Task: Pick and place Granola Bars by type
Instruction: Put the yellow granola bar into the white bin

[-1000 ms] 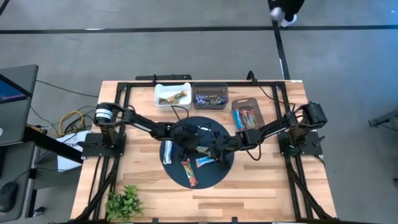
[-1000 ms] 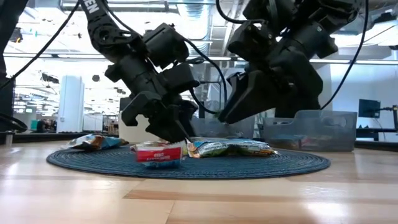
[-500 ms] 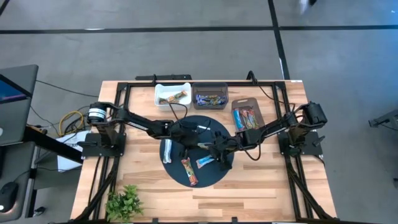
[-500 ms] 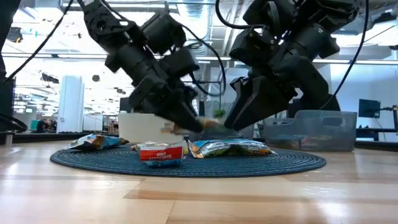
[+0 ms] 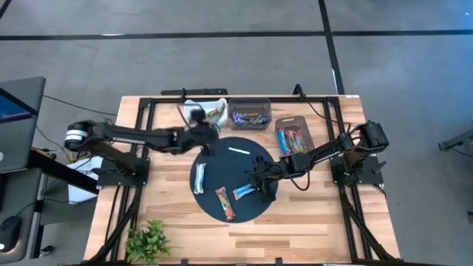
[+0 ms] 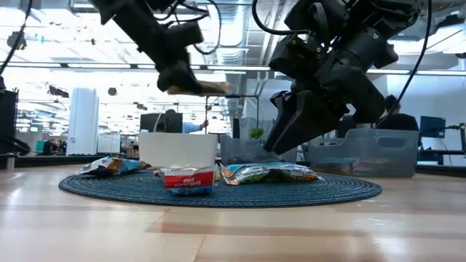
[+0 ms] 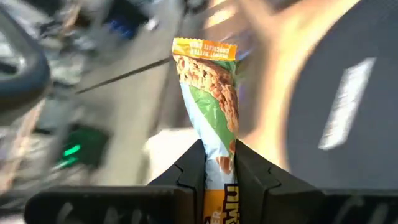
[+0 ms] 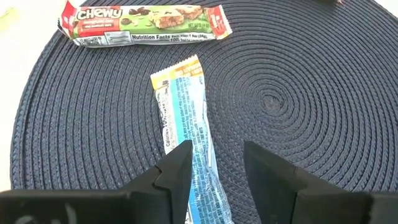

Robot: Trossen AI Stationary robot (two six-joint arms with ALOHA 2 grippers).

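Observation:
My left gripper hangs high in the air near the white bin, shut on a brown-green granola bar that also shows in the low view. My right gripper is open and hovers low over the round dark mat. A blue bar lies flat below it, running along between its fingers, untouched. Flat on the mat as well are a red-ended bar, a pale blue bar and a thin white strip. My left gripper pinches the brown-green bar near one end between its two fingers. The bar's long side runs straight out past the fingertips, and its yellow far end is free. The bar is lifted clear of the mat and table.
At the far edge stand the white bin, a dark bin of blue bars and a brown tray of orange-red bars. A small green plant sits at the near left corner. Bare wood lies near the mat.
My left gripper has risen from the mat with the brown-green bar shut in it and swung toward the table's far left, up to the white bin. The bar went from lying on the mat to lifted clear. My right gripper stayed over the blue bar.

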